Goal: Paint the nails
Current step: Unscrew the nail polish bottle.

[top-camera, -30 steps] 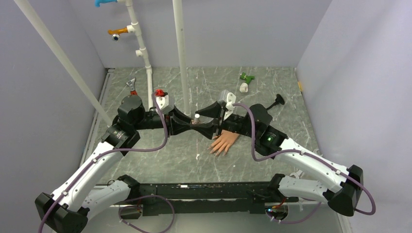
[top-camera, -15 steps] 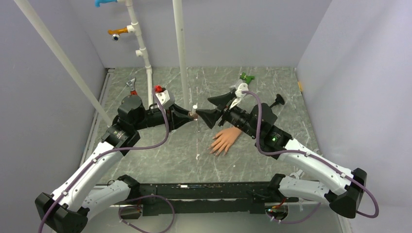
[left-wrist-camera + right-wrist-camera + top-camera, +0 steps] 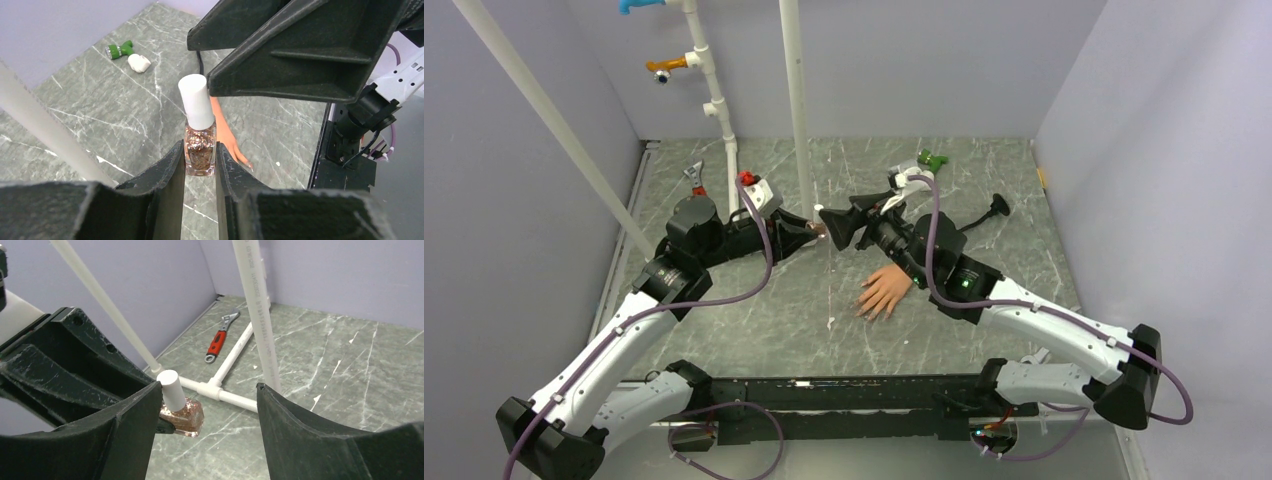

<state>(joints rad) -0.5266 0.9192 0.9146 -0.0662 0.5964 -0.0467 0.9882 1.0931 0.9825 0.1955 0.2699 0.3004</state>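
Bottle [image 3: 200,147] of glittery polish, capped white, clamped in left gripper [image 3: 200,156]; right gripper [image 3: 207,392] spread wide beside cap [image 3: 196,100].

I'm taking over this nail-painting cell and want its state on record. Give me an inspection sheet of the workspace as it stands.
Surface: grey-green marbled tabletop, white-veined.
Job's things: mannequin hand lying flat near the centre; nails too small to judge; glitter polish bottle upright, white cap on, held off the table.
Clutter: red-handled wrench; green tool beside a white piece; black-handled item.
Claws: left claw shut on the bottle's glass body; right claw open, at the cap.
Cables: purple cables looped along both arms.
Surroundings: white pipes; lavender walls.
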